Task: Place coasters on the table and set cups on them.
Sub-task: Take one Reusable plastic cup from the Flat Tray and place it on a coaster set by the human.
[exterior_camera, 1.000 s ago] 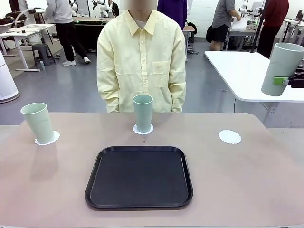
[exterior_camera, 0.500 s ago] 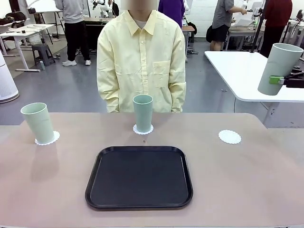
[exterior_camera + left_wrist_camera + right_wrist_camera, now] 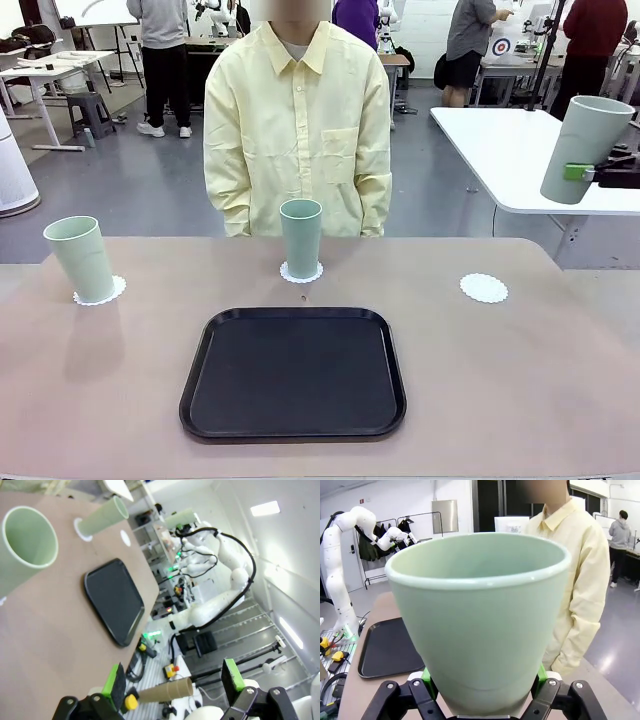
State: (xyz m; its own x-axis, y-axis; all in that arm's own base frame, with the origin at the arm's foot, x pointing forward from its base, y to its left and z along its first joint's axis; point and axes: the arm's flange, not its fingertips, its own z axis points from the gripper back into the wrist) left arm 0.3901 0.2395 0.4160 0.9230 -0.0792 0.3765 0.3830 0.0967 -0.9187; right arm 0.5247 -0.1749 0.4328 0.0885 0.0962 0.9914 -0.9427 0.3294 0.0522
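Observation:
Two mint-green cups stand on the beige table (image 3: pixel 500 380), each on a white lacy coaster: one at the far left (image 3: pixel 80 258) on its coaster (image 3: pixel 100 292), one in the middle (image 3: pixel 301 238) in front of the person. A third coaster (image 3: pixel 484 288) lies bare at the right. Off the table's right end, high in the air, my right gripper (image 3: pixel 592 172) is shut on a third cup (image 3: pixel 585 148), which tilts slightly; the same cup (image 3: pixel 480 615) sits between my green pads (image 3: pixel 541 672). My left gripper (image 3: pixel 172 677) is open and holds nothing, with the near cup (image 3: pixel 25 542) ahead of it.
A black tray (image 3: pixel 293 372) with nothing on it lies at the front middle of the table. A person in a pale yellow shirt (image 3: pixel 298 130) stands at the far edge with arms down. A white table (image 3: pixel 510 150) stands behind at the right.
The held cup has drifted slightly left and a little lower in my right gripper. Cups, coasters and tray on the table have not moved.

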